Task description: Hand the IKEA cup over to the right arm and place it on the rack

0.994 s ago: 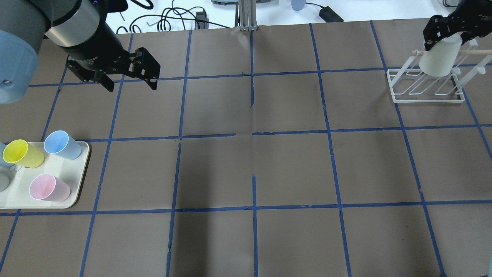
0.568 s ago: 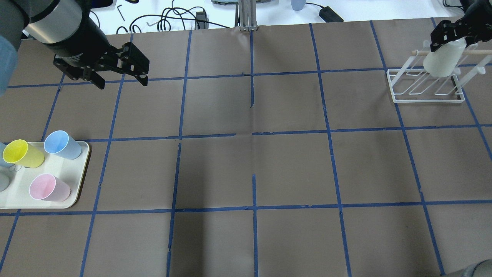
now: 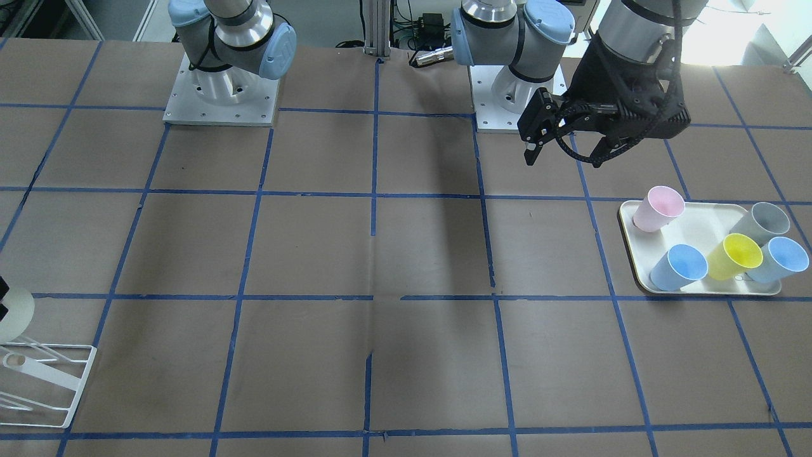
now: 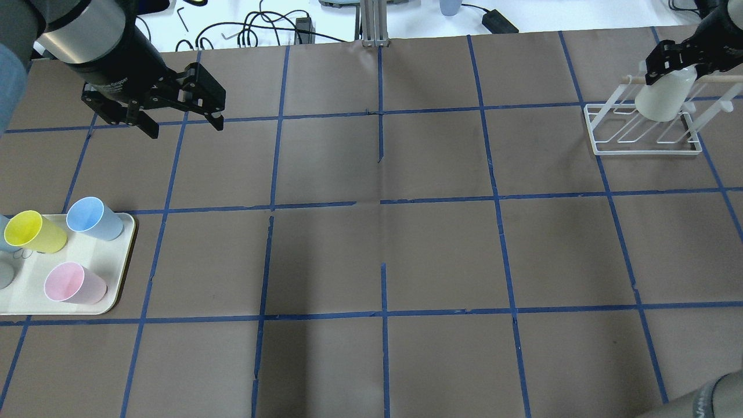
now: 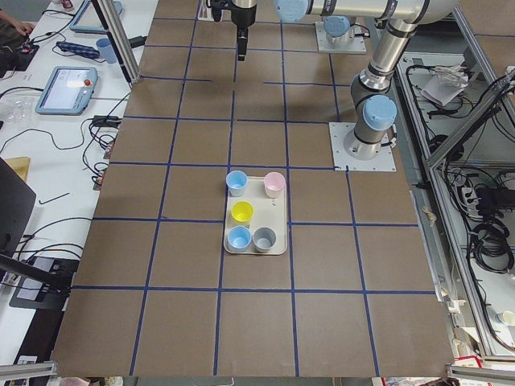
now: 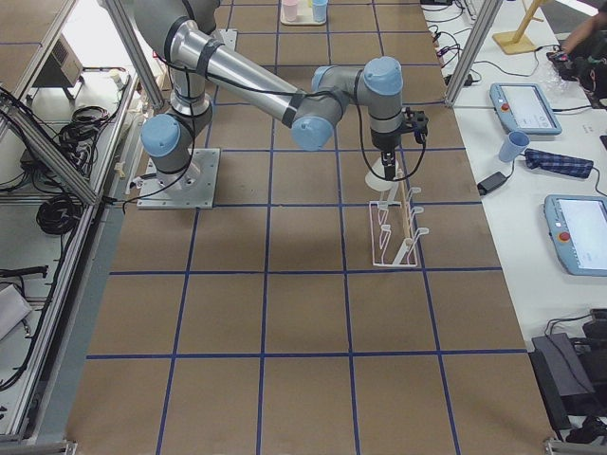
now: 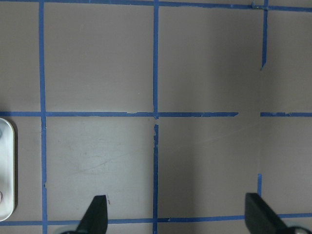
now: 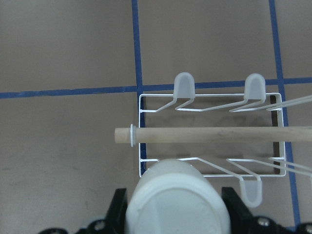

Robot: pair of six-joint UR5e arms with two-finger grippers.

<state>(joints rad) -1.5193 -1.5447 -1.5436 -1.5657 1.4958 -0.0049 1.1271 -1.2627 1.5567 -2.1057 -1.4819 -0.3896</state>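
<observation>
The IKEA cup [image 4: 662, 98], pale cream-white, hangs upside down over one end of the white wire rack [image 4: 644, 150]. My right gripper [image 4: 676, 64] is shut on it from above. In the right wrist view the cup's base [image 8: 175, 200] sits between the two fingers [image 8: 119, 207], above a row of the rack's pegs [image 8: 141, 136]. I cannot tell whether it rests on a peg. The cup also shows in the front-facing view [image 3: 13, 314]. My left gripper [image 4: 186, 129] is open and empty, well above the table at the far left.
A wooden dowel [image 8: 204, 134] runs along the top of the rack. A cream tray [image 4: 35, 284] at the near left holds a yellow cup [image 4: 32, 232], a blue cup [image 4: 93, 219], a pink cup [image 4: 72, 283] and others. Blue tape lines grid the brown table.
My right gripper has lowered the cup closer to the rack. My left arm has drawn back a little to the far left, still open and empty.
</observation>
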